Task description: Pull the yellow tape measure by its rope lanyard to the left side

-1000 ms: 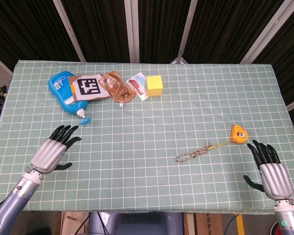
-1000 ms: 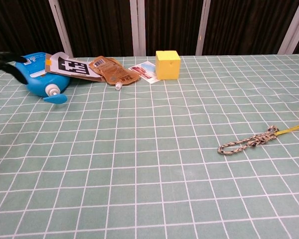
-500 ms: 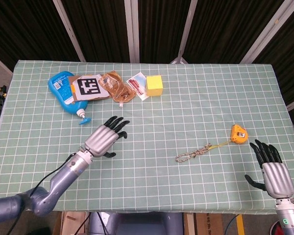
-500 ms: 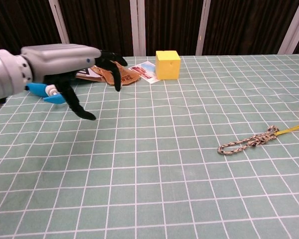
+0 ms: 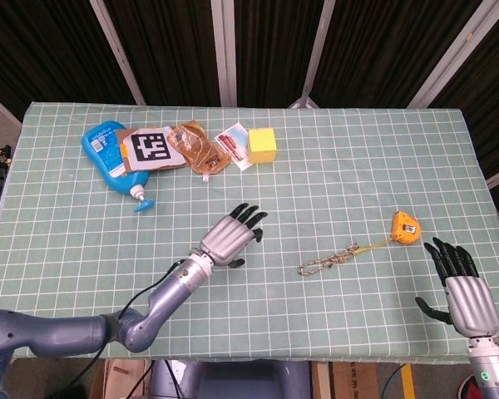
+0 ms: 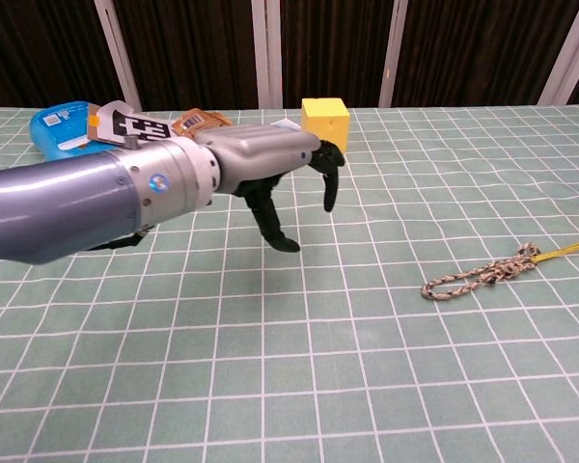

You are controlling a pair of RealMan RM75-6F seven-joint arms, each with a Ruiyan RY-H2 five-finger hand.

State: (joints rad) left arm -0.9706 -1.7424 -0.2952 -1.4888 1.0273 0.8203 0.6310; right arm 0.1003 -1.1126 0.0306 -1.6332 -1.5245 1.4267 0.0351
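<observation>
The yellow tape measure (image 5: pixel 405 228) lay on the green checked tabletop (image 5: pixel 333 166) at the right of the head view, and only its edge showed at the right border of the chest view. A thin yellow strip ran from it down and to the left to the rope lanyard (image 5: pixel 328 261), a braided loop lying flat near the centre-right of the frame.

The left robot hand (image 5: pixel 232 235) hung over the middle of the tabletop with its dark fingers (image 6: pixel 330 172) spread and drooping, holding nothing; it was left of the rope lanyard and well apart from it, with bare cloth between them. The right robot hand (image 5: pixel 461 287) sat at the lower right of the head view, fingers apart and empty, below and just right of the yellow tape measure without touching it.

Along the upper left of the frame stood a cluster: a blue bottle (image 5: pixel 108 155) with its white nozzle toward the camera, a card with a black-and-white marker (image 5: pixel 152 148) lying over it, a brown pouch (image 5: pixel 197 149), a small red and white packet (image 5: pixel 234 144) and a yellow cube (image 5: pixel 262 144). All of them lay far from the rope lanyard
</observation>
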